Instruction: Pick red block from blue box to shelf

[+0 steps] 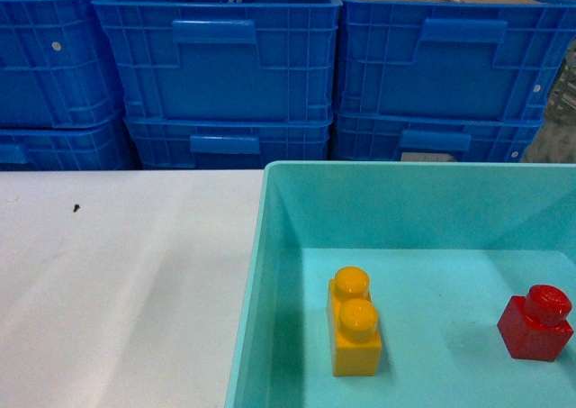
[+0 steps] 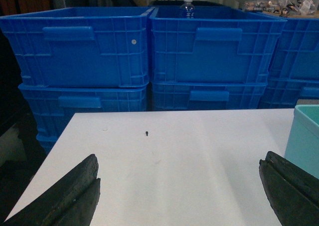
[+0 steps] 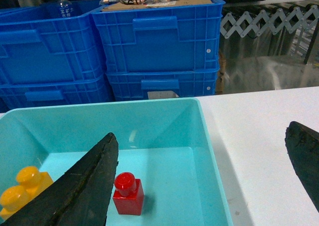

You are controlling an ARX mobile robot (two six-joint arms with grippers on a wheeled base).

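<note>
The red block (image 1: 537,322) stands upright, stud up, on the floor of the blue box (image 1: 270,246), towards its right side. In the right wrist view the red block (image 3: 128,196) sits just right of my right gripper's left finger (image 3: 84,186). My right gripper (image 3: 202,136) is open wide above the blue box's right rim (image 3: 209,136), holding nothing. My left gripper (image 2: 181,158) is open over bare white table, with a corner of the blue box (image 2: 304,136) at its right. Neither gripper shows in the head view. The shelf is out of view.
A yellow two-stud brick (image 1: 355,336) lies in the box left of the red block. Stacked dark blue crates (image 1: 225,66) line the table's far edge. The white table (image 1: 126,282) carries a small dark speck (image 1: 76,208). A grey folding barrier (image 3: 259,21) stands back right.
</note>
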